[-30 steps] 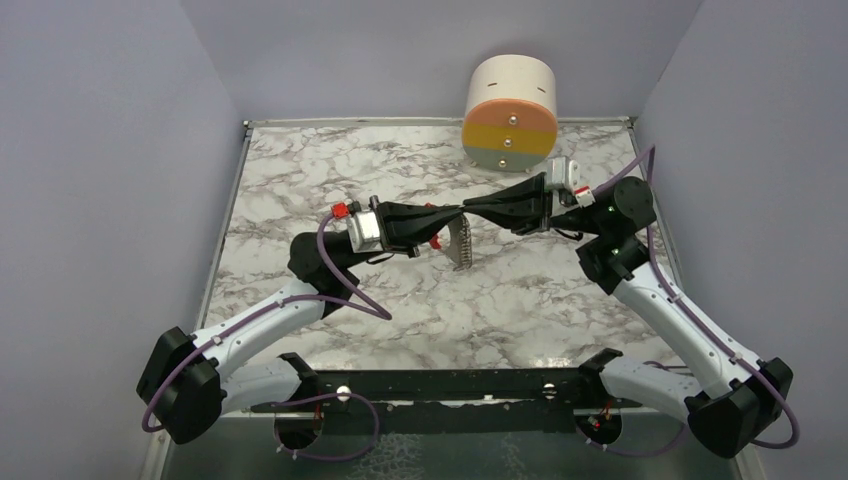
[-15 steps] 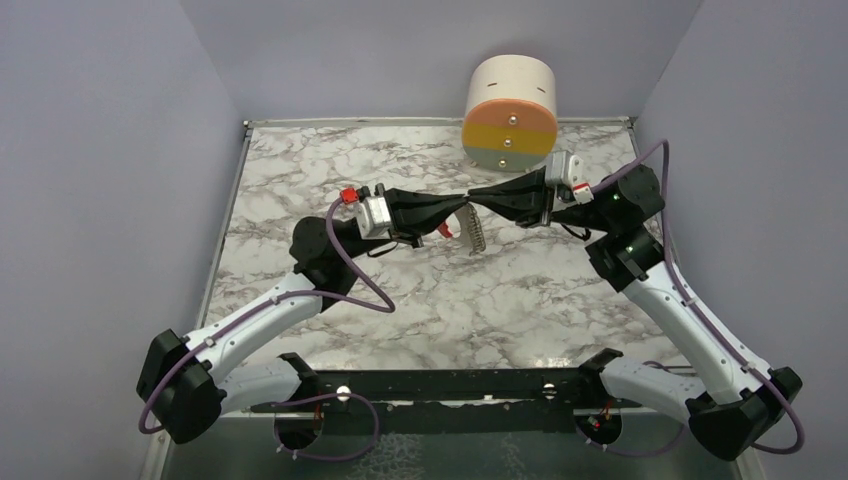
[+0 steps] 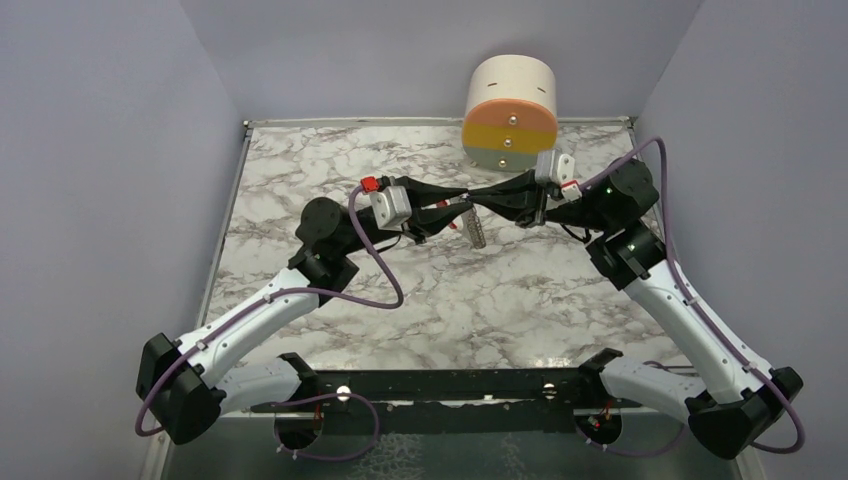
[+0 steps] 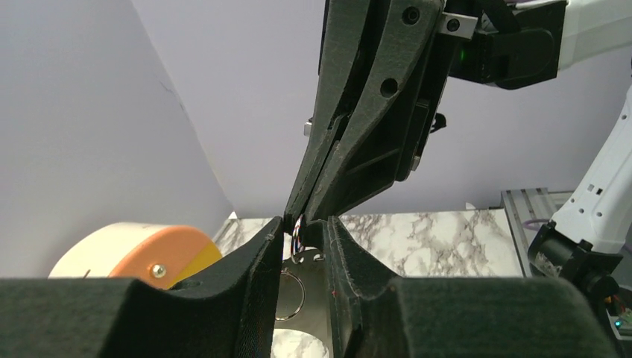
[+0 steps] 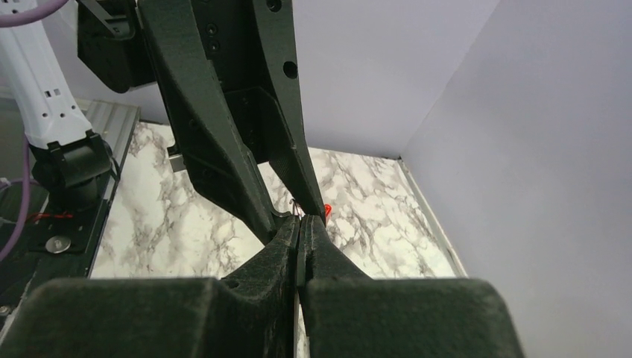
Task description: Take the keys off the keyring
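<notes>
While the left gripper (image 3: 460, 206) and right gripper (image 3: 481, 203) are meeting tip to tip, the keys (image 3: 476, 232) are hanging below them. Left wrist: the keyring (image 4: 296, 233) is sitting between slightly parted left jaws, grip indeterminate. Right wrist: right jaws are clenching it.

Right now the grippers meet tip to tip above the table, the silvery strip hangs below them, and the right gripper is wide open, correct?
Not quite: the right gripper is shut, not wide open. The right wrist view shows its fingers pressed together. The rest holds: it meets the left gripper tip to tip above the table, with the silvery strip hanging below.
</notes>
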### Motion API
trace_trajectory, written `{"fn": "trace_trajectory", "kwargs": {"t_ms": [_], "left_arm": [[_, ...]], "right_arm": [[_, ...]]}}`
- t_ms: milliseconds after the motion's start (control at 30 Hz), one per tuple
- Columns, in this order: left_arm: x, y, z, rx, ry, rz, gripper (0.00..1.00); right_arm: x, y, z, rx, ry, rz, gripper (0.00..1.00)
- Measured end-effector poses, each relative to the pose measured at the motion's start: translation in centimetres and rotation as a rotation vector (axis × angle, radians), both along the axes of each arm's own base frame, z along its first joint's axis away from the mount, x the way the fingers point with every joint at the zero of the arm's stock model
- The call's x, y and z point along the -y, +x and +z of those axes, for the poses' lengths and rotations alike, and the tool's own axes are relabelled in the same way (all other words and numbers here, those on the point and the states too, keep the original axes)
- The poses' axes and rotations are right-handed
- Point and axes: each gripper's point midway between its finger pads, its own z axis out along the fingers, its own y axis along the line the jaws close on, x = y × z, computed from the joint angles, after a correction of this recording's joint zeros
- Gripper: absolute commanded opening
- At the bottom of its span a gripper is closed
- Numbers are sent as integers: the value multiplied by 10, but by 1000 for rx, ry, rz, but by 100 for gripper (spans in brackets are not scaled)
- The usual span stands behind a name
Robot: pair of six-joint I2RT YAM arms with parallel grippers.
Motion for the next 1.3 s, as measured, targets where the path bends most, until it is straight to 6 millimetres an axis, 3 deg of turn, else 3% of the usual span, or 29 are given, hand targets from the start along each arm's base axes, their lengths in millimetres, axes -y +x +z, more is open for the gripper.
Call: {"fn": "trace_trajectory", "kwargs": {"t_ms": [233,667,867,1300], "left_arm": [[-4,3,-9,10,55,43,20],[-13,10,-5,67,199,136,21],[-11,12,-2,81,264,134,0],[-11,9,-6,128,319,120,0]], "right_arm": [[-1,4,-9,-20,-27,-7,1],[-5,7,-9,-18,-37,-9,1],[-5,10,-5,-3,-31,-28,1],[-5,11,-7,-9,-38,-35,1]]}}
